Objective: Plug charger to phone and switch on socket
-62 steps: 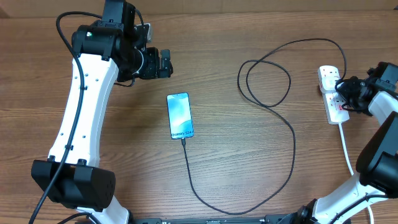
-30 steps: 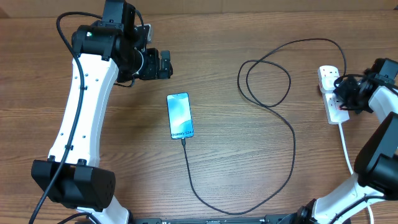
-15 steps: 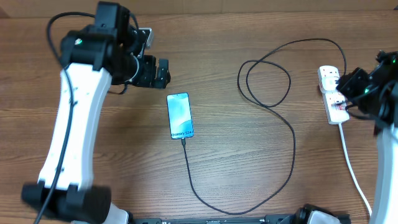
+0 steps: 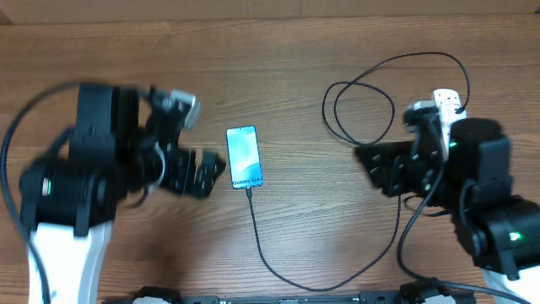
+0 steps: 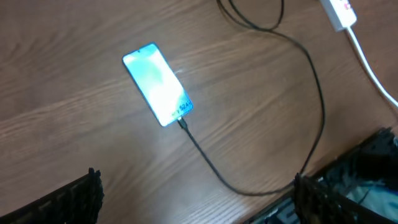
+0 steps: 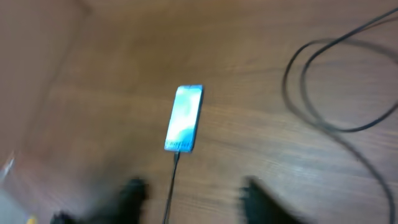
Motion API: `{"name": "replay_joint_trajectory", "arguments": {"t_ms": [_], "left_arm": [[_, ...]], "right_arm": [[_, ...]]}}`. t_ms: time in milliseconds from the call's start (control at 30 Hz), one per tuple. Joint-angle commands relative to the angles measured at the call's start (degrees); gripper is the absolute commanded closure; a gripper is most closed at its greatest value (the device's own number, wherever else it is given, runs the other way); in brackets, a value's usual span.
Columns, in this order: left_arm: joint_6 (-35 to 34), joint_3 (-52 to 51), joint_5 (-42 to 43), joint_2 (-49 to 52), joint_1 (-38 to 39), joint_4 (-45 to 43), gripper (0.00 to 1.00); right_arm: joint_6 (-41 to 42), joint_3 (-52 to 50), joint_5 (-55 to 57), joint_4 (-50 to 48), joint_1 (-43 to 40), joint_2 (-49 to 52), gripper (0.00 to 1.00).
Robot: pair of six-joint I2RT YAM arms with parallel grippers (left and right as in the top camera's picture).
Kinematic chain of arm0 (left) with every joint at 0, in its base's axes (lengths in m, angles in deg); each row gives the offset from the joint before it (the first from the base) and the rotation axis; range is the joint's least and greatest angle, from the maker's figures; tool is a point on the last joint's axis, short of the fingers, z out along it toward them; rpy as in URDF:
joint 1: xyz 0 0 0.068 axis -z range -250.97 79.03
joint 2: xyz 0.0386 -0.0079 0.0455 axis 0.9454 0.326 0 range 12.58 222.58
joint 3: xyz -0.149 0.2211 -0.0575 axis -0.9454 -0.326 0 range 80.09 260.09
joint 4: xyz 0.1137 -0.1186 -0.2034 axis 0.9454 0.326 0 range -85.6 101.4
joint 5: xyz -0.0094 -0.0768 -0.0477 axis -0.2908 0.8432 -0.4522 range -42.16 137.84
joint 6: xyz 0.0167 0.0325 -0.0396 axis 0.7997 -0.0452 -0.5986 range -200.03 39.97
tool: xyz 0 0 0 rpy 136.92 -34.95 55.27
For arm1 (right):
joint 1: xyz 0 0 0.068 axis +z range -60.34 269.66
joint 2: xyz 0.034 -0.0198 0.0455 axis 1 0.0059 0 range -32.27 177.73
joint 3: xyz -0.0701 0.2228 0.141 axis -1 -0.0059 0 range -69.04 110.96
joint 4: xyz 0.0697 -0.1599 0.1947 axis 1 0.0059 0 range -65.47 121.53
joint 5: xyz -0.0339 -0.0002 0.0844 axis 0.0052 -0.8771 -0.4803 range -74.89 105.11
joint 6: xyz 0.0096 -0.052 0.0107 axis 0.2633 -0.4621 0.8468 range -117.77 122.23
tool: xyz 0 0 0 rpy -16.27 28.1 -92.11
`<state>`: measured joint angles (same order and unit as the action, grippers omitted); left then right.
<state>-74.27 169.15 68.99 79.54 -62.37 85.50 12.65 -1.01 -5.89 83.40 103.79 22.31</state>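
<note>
The phone [image 4: 243, 158] lies flat mid-table with its screen lit, and also shows in the left wrist view [image 5: 157, 84] and the right wrist view [image 6: 185, 118]. The charger [image 4: 253, 228] joins the phone's near end, runs toward the front edge, then loops back up to the socket [image 4: 445, 100]. My right arm partly covers the socket at the far right. My left gripper [image 4: 202, 173] hovers open just left of the phone, and its fingers [image 5: 74, 199] stand wide apart. My right gripper [image 4: 373, 167] is open and empty left of the socket, its fingers [image 6: 130, 196] blurred.
The socket's thick white cord [image 5: 373, 68] trails toward the front right. Loose coils of the charger cable [image 4: 363, 110] lie between the phone and the socket. The wooden table's top is well below the left gripper.
My right gripper has left the socket, opened and swung left and nearer. The left arm has risen and come nearer, to beside the phone. Phone and cable have not moved.
</note>
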Motion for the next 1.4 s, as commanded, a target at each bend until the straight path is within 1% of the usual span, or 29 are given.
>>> {"name": "replay_joint_trajectory", "arguments": {"t_ms": [0,100,267,367,467,600,1367], "left_arm": [[-0.5,-8.6,1.4,-10.9,0.1,-1.8,0.00],[-2.6,-15.5,1.4,-20.7,0.1,-2.5,0.00],[-4.7,-22.6,1.4,-34.3,0.1,-2.1,0.00],[-5.6,-25.2,1.4,-40.9,0.0,-2.1,0.00],[-6.0,-26.3,1.1,-44.8,0.0,-2.1,0.00],[-5.9,-26.3,-0.8,-45.8,0.1,-1.9,0.01],[-6.0,-26.3,-0.8,-46.0,0.1,-1.6,0.01]], "right_arm": [[-0.9,-2.9,0.0,0.6,4.3,-0.2,0.00],[-0.9,-4.9,2.4,0.7,7.8,-0.2,0.00],[-0.4,-8.9,9.0,-0.6,14.4,-1.8,0.00],[1.2,-12.3,10.7,-2.8,18.3,-3.3,0.00],[1.7,-14.6,11.1,-4.3,20.4,-3.5,0.00],[1.7,-15.1,11.1,-4.3,20.4,-1.8,0.00],[1.7,-15.1,11.1,-4.3,20.4,11.5,0.00]]}}
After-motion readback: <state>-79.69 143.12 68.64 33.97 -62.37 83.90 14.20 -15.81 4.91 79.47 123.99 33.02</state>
